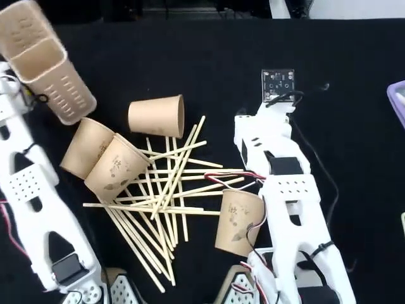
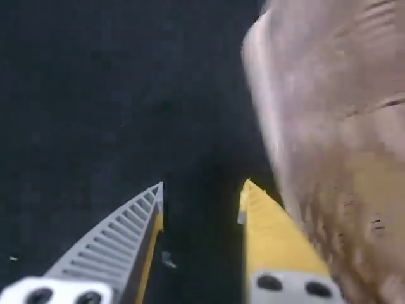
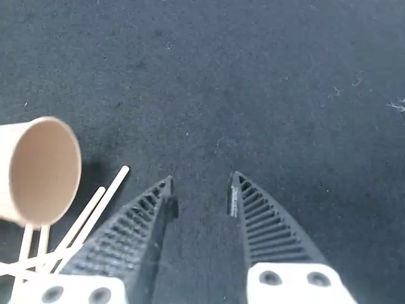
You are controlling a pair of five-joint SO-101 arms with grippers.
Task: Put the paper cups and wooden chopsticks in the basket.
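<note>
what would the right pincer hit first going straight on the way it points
Probably just the bare black tabletop; nothing stands ahead of the right pincer. The paper cup and chopsticks lie off to one side.

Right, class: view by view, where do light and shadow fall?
High view: even light, pale wooden chopsticks bright against the black cloth, few shadows. Right wrist view: the tan paper cup on its side throws a soft shadow beside its rim. Left wrist view: the tan slotted basket lit, cloth dark.

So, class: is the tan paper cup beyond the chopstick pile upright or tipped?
Tipped: the tan paper cup lies on its side, mouth facing sideways.
</note>
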